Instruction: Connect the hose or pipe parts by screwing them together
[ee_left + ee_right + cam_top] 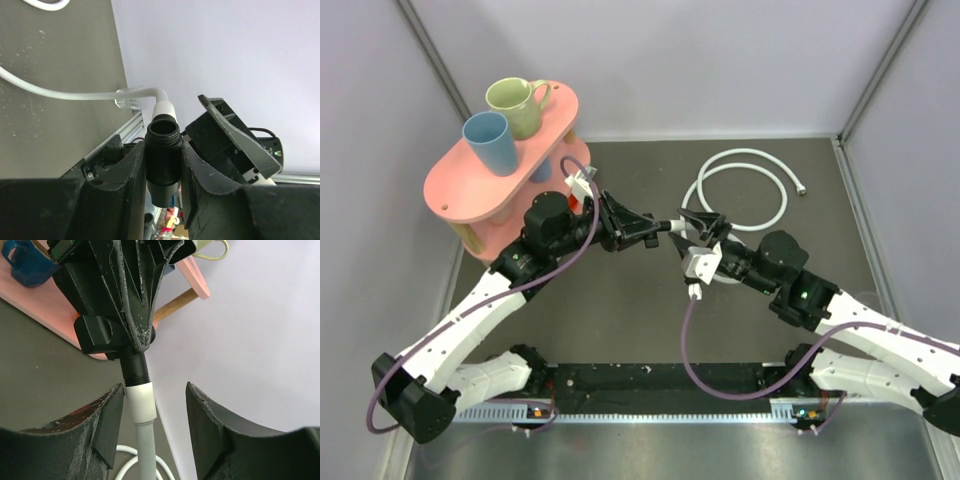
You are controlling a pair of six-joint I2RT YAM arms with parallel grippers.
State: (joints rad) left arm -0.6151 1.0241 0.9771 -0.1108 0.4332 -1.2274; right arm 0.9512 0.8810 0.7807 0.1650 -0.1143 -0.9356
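Note:
My left gripper [163, 165] is shut on a small black connector [162, 155], whose open threaded end points toward the camera. Just past that end sits the white end fitting [164, 109] of the hose [60, 92]. In the right wrist view this white fitting [140, 400] butts against the connector's thread [134, 367]. My right gripper [155, 410] stands open around the fitting, the left finger [107, 415] close beside it and the right finger well apart. From above, both grippers meet mid-table at the connector [670, 228], and the hose [760, 160] lies coiled behind.
A pink stand [470, 190] at the back left carries a blue cup [490, 142] and a green mug [515, 105]. Grey walls enclose the table on three sides. Purple cables [720, 392] trail from both wrists. The hose's far silvery end [802, 188] lies at the right.

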